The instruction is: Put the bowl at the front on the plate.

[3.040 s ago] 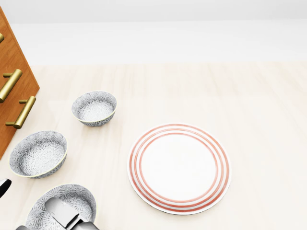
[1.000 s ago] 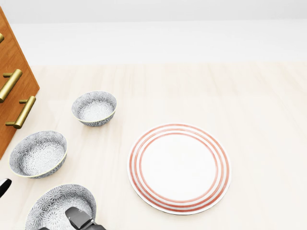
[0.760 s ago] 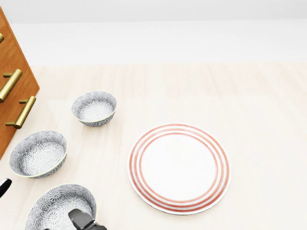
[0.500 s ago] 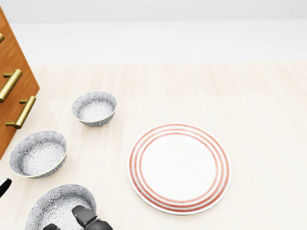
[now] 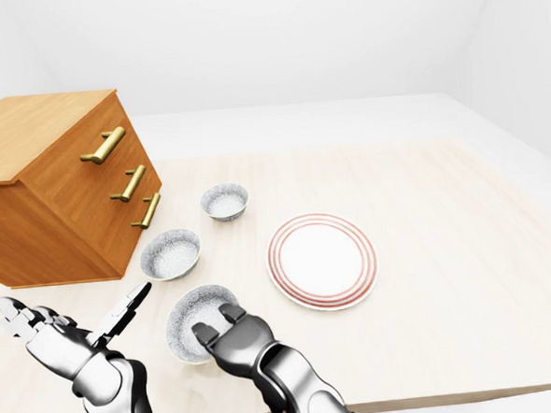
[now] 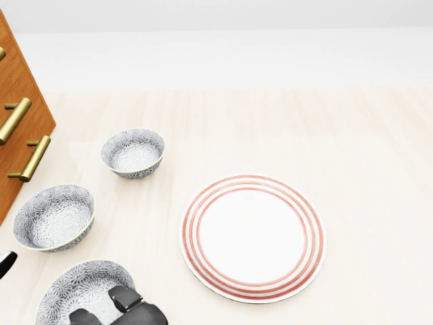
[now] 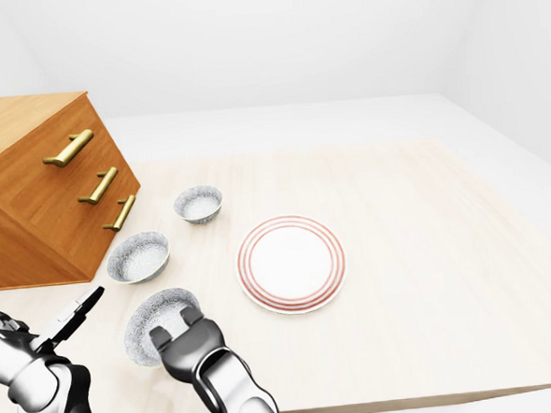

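bowl: lower left of plate, left-eye view
right hand: fingers curled on bowl rim, grip unclear
left hand: spread, far left of plate

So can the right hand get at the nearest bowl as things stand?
Probably yes. In the left-eye view the right hand sits at the rim of the lowest bowl, reaching over its edge, with nothing between them. Whether it grips is unclear.
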Robot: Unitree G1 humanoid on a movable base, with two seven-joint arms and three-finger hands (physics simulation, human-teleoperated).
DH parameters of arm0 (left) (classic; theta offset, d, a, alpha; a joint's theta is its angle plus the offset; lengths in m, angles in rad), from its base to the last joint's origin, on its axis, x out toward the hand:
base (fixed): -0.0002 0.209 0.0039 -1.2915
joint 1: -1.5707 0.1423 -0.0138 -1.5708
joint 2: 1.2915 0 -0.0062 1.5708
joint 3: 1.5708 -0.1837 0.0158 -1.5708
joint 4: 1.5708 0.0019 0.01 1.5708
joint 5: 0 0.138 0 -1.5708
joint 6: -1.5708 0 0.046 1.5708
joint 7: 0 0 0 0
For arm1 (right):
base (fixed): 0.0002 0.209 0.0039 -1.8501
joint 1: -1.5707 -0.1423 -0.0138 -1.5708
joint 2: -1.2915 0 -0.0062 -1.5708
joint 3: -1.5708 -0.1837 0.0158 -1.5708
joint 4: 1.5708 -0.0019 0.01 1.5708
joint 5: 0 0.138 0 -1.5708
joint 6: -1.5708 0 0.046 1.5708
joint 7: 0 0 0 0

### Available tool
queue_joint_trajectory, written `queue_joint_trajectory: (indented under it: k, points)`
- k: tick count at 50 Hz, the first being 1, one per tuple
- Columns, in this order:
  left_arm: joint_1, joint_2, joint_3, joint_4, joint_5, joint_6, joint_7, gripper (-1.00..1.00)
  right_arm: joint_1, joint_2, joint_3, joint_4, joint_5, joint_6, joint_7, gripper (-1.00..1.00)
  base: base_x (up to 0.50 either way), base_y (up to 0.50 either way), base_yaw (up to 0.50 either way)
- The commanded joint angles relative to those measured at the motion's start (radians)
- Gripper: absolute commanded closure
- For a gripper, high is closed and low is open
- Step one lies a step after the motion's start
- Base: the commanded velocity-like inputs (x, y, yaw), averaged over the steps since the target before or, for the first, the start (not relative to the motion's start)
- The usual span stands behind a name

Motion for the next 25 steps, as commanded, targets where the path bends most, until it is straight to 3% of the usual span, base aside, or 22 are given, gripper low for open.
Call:
queue_joint_trajectory:
  k: [1,8,12,20,21,22,25]
  points:
    - [0.001,0.000,-0.003,0.003,0.001,-0.006,0.000,-1.00,-0.043,0.031,-0.047,0.059,0.019,-0.012,0.003,-1.00,0.00,0.00,0.00]
    - [0.002,0.001,-0.001,-0.007,-0.001,0.006,0.000,-1.00,-0.046,0.037,-0.068,0.090,0.033,-0.018,0.007,-1.00,0.00,0.00,0.00]
    - [0.002,0.000,-0.001,-0.002,0.000,0.000,0.000,-1.00,-0.054,0.037,-0.076,0.092,0.036,-0.018,0.024,-1.00,0.00,0.00,0.00]
    - [0.001,0.000,0.000,-0.002,-0.001,0.002,0.000,-1.00,-0.096,0.049,-0.119,0.153,0.039,-0.063,0.016,-1.00,0.00,0.00,0.00]
    - [0.002,0.000,0.000,-0.009,-0.002,0.010,0.000,-1.00,-0.102,0.052,-0.124,0.163,0.038,-0.069,0.021,-0.15,0.00,0.00,0.00]
    - [0.002,0.000,0.002,-0.016,-0.004,0.019,0.000,-1.00,-0.111,0.057,-0.125,0.165,0.035,-0.080,0.019,1.00,0.00,0.00,0.00]
    - [0.001,-0.001,0.001,-0.008,-0.002,0.011,0.000,-1.00,-0.115,0.065,-0.129,0.168,0.026,-0.091,0.026,1.00,0.00,0.00,0.00]
